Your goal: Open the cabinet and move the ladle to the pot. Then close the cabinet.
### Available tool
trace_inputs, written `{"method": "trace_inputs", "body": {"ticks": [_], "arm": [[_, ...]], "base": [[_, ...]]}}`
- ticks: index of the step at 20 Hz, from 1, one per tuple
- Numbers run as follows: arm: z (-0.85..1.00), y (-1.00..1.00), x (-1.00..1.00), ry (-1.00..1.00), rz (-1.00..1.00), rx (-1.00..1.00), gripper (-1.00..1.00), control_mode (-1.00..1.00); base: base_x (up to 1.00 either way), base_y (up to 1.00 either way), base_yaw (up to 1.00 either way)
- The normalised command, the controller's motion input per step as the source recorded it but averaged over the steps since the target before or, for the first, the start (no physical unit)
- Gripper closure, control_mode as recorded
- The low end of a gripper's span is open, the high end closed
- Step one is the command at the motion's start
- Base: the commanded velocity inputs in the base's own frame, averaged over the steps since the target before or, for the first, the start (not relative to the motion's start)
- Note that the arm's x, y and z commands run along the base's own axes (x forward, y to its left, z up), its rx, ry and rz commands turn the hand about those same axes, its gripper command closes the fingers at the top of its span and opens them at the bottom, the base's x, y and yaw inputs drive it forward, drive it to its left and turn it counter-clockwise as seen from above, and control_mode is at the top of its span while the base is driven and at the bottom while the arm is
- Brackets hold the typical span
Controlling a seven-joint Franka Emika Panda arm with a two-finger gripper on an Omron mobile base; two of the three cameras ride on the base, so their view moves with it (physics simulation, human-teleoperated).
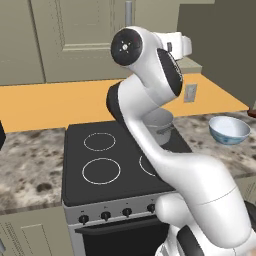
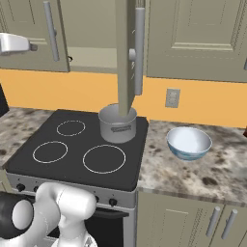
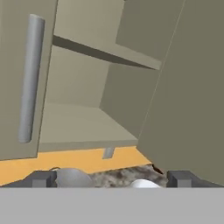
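The cabinet (image 2: 91, 29) stands with its right door (image 2: 126, 58) swung out edge-on over the stove and its left door (image 2: 29, 34) shut. A small dark hook, the ladle (image 2: 70, 59), peeks out on the bottom shelf just past the left door's edge. The grey pot (image 2: 117, 124) sits on the stove's back right burner, below the open door. My gripper (image 3: 111, 179) is open and empty, level with the cabinet and facing its interior (image 3: 74, 118). In the right base view my gripper (image 2: 32, 47) hangs in front of the left door.
A pale-blue bowl (image 2: 189, 142) rests on the speckled counter (image 2: 217, 169) right of the stove (image 2: 72, 154). The left door's silver handle (image 3: 30, 78) is close on the hand's left, the open door's inner face (image 3: 192, 87) on its right. A shelf (image 3: 105, 54) divides the cabinet.
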Motion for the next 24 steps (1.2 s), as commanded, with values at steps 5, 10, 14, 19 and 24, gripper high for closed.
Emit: {"method": "trace_inputs", "body": {"ticks": [5,10,14,19,24], "arm": [[0.00,0.15,0.00,-0.14,0.17,0.13,-1.00,-1.00],[0.00,0.02,0.03,-0.09,0.17,0.12,-1.00,-1.00],[0.04,-0.01,0.09,0.04,0.15,0.07,-1.00,-1.00],[0.00,0.00,0.25,0.19,0.16,0.00,-1.00,-1.00],[0.00,0.00,0.47,0.10,0.12,0.00,-1.00,-1.00]], "base": [[0.00,0.00,0.00],[0.00,0.00,0.00],[0.00,0.00,0.00],[0.00,0.00,0.00],[0.00,0.00,0.00]]}}
